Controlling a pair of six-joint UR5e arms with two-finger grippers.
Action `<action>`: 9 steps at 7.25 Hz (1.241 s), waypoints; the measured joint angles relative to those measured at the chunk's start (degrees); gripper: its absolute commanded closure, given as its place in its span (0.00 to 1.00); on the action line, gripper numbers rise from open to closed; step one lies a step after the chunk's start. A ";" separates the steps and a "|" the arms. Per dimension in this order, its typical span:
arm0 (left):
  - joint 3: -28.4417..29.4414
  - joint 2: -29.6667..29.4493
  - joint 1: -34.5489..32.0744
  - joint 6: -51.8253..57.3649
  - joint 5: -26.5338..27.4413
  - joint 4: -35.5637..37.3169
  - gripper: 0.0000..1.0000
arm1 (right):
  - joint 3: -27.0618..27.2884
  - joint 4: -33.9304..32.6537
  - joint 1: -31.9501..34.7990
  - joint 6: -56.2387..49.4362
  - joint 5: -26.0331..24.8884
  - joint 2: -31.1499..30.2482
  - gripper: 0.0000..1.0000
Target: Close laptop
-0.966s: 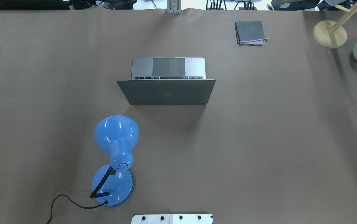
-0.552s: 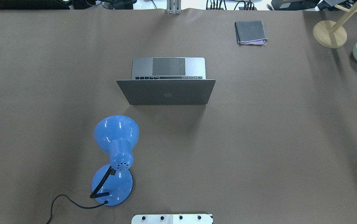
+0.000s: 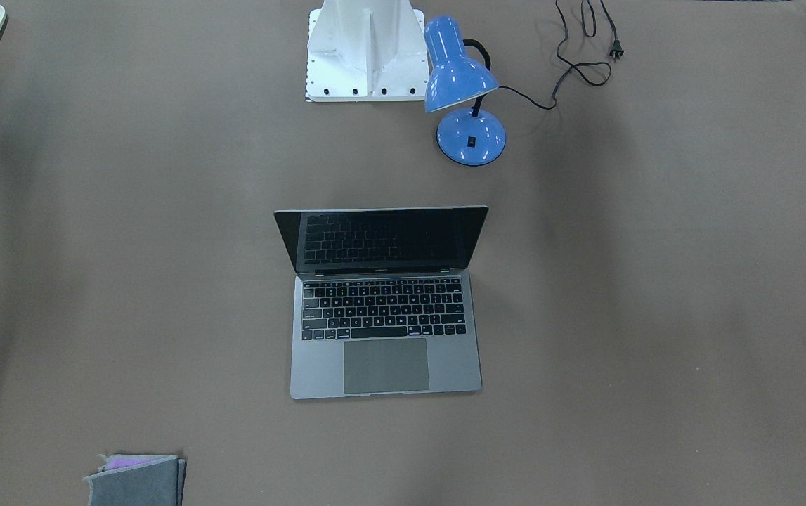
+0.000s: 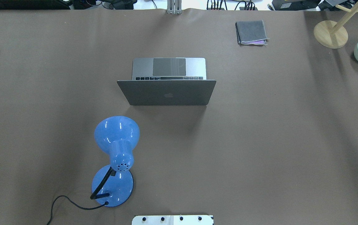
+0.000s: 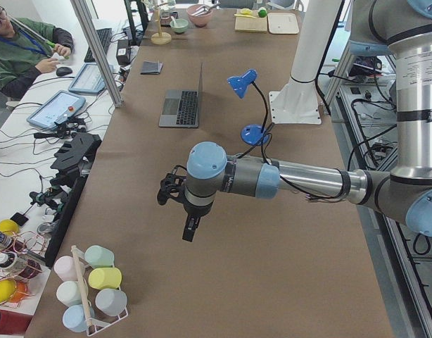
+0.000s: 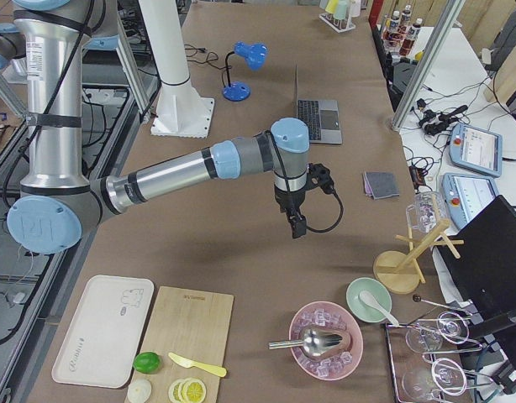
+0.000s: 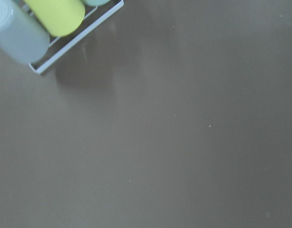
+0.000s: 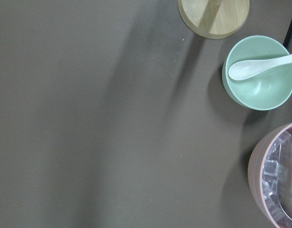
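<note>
Approach step only: laptop point(image 3: 383, 309) open at overhead frame centre, left gripper point(image 5: 191, 229) and right gripper point(image 6: 297, 225) well apart from it, spread or pinched impossible to tell; next, reaching the lid point(image 4: 166, 92) and pushing it down.

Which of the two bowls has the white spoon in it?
The mint-green bowl, beside the round wooden base; the white spoon rests in it. The pink bowl holds ice instead.
</note>
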 measured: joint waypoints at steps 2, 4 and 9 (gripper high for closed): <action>1.72 -1.25 -0.01 -0.13 0.08 -7.22 0.02 | 0.02 1.44 0.02 0.77 0.01 0.08 0.00; 5.12 -4.72 0.00 -0.67 0.26 -12.35 0.02 | -0.18 1.64 -0.09 1.11 0.12 0.68 0.00; 3.69 -6.19 5.55 -9.24 -5.96 -21.07 0.02 | 5.30 1.84 -9.02 18.78 2.53 4.42 0.00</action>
